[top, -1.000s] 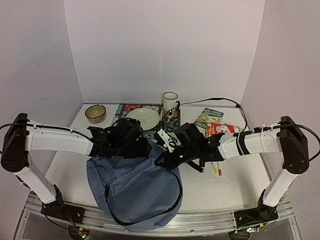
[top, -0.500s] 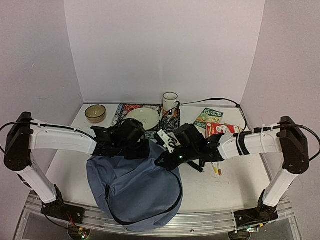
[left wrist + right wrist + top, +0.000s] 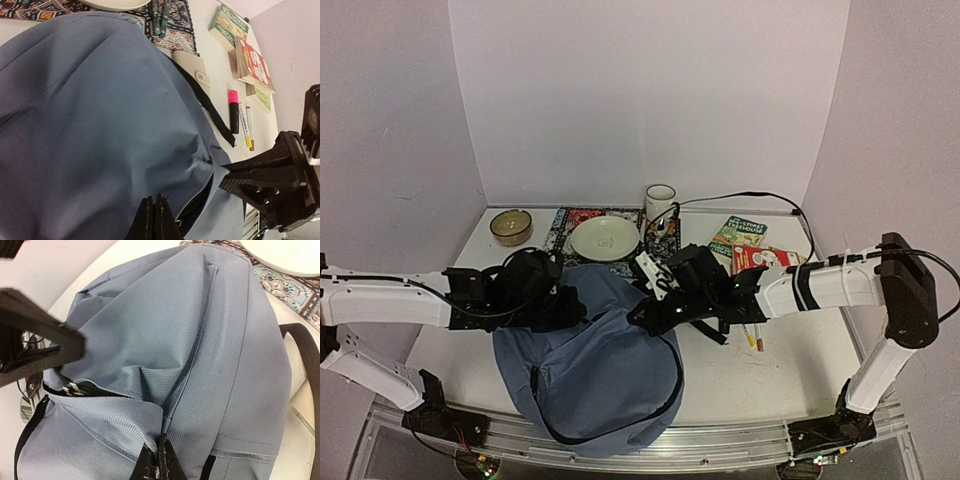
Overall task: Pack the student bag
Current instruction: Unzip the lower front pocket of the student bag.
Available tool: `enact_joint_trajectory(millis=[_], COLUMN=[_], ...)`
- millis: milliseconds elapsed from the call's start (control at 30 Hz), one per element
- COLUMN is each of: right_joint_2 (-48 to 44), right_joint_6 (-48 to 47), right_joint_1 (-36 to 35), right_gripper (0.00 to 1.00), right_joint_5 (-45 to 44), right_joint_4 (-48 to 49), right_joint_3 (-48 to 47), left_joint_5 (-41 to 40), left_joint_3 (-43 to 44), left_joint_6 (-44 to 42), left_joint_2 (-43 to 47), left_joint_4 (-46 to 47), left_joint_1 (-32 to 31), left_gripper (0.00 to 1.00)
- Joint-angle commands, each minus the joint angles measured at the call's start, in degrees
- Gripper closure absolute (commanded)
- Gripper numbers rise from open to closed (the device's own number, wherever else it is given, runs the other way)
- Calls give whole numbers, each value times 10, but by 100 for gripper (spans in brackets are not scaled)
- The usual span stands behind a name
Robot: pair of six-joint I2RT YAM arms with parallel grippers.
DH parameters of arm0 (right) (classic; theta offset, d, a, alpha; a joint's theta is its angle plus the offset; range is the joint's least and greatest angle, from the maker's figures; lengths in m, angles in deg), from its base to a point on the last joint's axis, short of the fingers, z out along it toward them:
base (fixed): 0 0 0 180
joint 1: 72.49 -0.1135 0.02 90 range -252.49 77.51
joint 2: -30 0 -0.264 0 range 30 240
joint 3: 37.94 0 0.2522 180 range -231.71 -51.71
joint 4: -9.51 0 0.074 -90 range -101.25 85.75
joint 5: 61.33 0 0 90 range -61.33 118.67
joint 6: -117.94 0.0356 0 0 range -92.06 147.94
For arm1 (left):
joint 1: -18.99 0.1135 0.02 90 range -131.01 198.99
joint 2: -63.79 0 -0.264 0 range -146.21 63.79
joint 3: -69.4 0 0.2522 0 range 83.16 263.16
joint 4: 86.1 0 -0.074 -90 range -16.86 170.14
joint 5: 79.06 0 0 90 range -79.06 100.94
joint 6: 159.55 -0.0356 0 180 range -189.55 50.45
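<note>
**Student bag (image 3: 590, 370) slumped at the near middle of the table (image 3: 760, 380), pinched from both sides.**

Left gripper (image 3: 153, 202) shut tight on cloth at the bag's opening. Right gripper (image 3: 157, 445) clamped on a seam fold at its far right corner, black wrist covering that corner from above. Just beyond the bag's top: plate (image 3: 605, 238) on a patterned mat (image 3: 575, 217), mug (image 3: 660, 200) further back, bowl (image 3: 510, 226) off to the left. To the right: books (image 3: 740, 232) close together, markers (image 3: 753, 338) partly under the right forearm, cable (image 3: 750, 197) along the back. Left arm's elbow cut off at the frame edge. Dark slit of the bag's opening unreadable inside. Beige flat item (image 3: 192, 70) beside the black strap (image 3: 210, 107) not identifiable.
</note>
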Motion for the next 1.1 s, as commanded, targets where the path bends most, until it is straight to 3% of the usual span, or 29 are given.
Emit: enact_joint_trajectory(millis=[0, 300, 633, 1067], right_joint_2=[-1, 10, 51, 69], right_joint_6=[19, 19, 29, 17], right_joint_1=[20, 41, 52, 61], right_gripper=[100, 100, 100, 100], right_joint_5=[-56, -66, -65, -58], right_joint_4=[-26, -22, -21, -25], right_joint_3=[-4, -32, -62, -82], left_joint_5=[-55, -60, -19, -66], left_joint_3=[-26, -103, -127, -107], left_joint_6=[38, 121, 152, 144], left_joint_2=[71, 189, 242, 223], left_joint_4=[-88, -187, -279, -333], left_joint_1=[5, 5, 5, 5], left_gripper=[100, 100, 100, 100])
